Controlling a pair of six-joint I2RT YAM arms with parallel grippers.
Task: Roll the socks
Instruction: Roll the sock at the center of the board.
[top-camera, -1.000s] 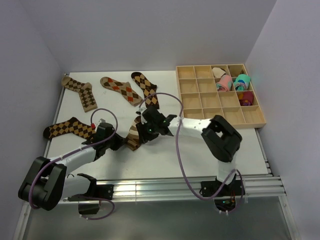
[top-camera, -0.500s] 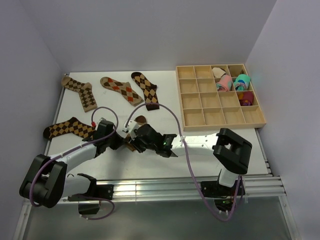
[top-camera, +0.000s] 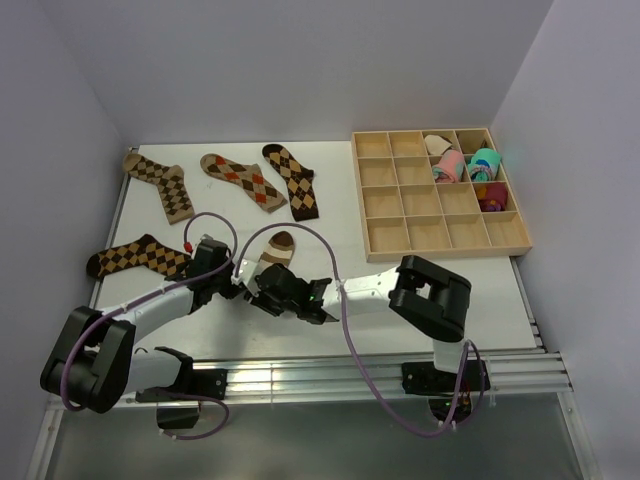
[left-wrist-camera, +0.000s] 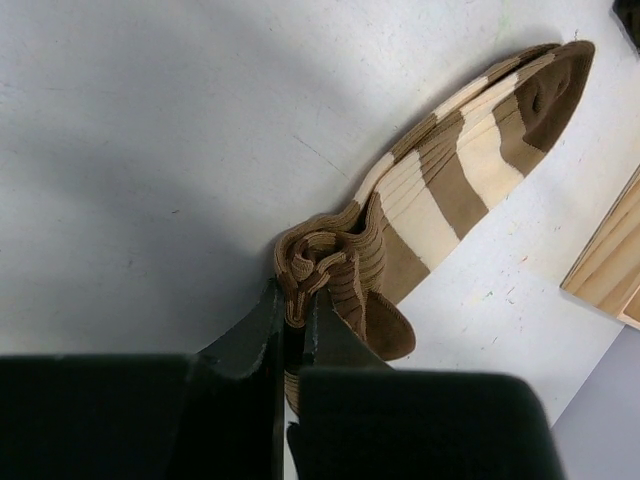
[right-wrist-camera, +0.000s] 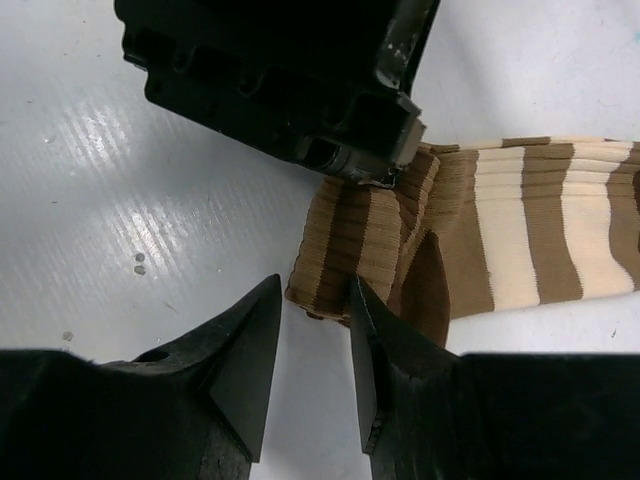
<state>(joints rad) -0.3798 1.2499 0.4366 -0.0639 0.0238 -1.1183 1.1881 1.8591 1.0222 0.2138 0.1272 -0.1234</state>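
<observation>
Four argyle socks (top-camera: 243, 180), one striped sock (left-wrist-camera: 440, 190): left jaws pinching, right jaws seemingly ajar.

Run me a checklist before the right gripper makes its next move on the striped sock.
1. Left gripper shut on the bunched end of the striped sock: ok.
2. Right gripper jaws apart, ready to take hold: ok.
3. Fabric between the right jaws: cannot tell; one tip sits at the folded edge, the other over bare table.
4. Sock rolled: not ok; only the gripped end is bunched, and the toe part lies flat.
5. Argyle socks clear of both grippers: not ok; all four lie flat, but one reaches under the left gripper.
</observation>
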